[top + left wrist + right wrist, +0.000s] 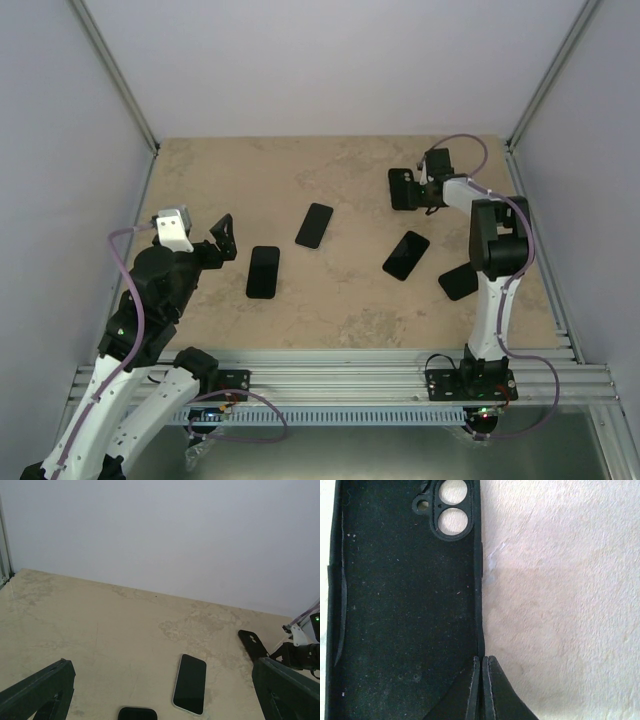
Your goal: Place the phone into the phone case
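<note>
A black phone case with round camera holes fills the left of the right wrist view. My right gripper is shut on its right side wall, just over the table. In the top view the case is at the back right, held by the right gripper. It also shows in the left wrist view. A phone with a light rim lies screen up mid-table. My left gripper is open and empty, left of the phones.
A second black slab lies near the left gripper. Another lies right of centre, and one is partly behind the right arm. Metal frame posts and grey walls bound the table.
</note>
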### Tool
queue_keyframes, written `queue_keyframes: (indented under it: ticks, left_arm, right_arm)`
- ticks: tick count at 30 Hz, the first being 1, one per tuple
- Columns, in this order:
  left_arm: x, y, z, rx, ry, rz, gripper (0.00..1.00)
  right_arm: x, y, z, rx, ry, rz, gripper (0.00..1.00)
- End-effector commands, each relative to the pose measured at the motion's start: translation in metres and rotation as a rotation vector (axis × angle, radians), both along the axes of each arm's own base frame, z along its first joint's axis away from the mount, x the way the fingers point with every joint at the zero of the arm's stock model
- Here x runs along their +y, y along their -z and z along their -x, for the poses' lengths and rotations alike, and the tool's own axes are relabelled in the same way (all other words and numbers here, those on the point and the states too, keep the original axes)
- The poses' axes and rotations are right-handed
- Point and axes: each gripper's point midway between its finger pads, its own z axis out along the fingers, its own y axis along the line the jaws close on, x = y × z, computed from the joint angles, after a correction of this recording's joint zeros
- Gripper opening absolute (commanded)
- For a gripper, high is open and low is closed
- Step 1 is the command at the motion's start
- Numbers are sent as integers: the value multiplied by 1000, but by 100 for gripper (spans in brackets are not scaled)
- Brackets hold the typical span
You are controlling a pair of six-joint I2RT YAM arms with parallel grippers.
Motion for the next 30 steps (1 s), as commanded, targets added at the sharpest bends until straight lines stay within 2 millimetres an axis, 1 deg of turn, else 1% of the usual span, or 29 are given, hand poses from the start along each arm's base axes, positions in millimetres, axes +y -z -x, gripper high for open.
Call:
queue_keyframes:
  ticks: [1, 4, 7, 10, 13, 18, 21, 24, 26, 27, 30]
  left_arm:
    - [2, -4, -1, -25, -9, 3, 99]
    - [4, -5, 0, -29, -16, 3, 99]
    - [5, -4, 0, -30, -25, 3, 99]
    - [6, -4, 0, -29, -28, 3, 99]
    - [7, -4, 0, -29, -33, 3, 99]
    - [9, -3, 0, -28, -44, 2, 99]
    - [10, -2, -1, -24, -51, 0, 99]
    - [9, -1, -1, -22, -52, -1, 99]
    - [9, 0, -2, -18, -51, -3, 99]
    - [9, 1, -3, -15, -51, -5, 99]
    - [7, 3, -4, -7, -46, -8, 99]
  right_arm:
    - [18, -7, 24, 42, -46, -26, 0]
    - [33, -25, 31, 17, -73, -39, 1]
    - [51, -43, 43, -9, -106, -55, 1]
    - [70, -55, 61, -25, -148, -60, 1]
    - [93, -68, 85, -42, -211, -64, 1]
    - [127, -76, 129, -51, -313, -62, 1]
    - [147, -79, 159, -64, -393, -59, 1]
    - [163, -81, 187, -80, -478, -49, 1]
    - [171, -80, 205, -94, -533, -36, 1]
    - [173, -74, 215, -87, -558, -26, 0]
    - [184, -67, 238, -90, -641, -28, 0]
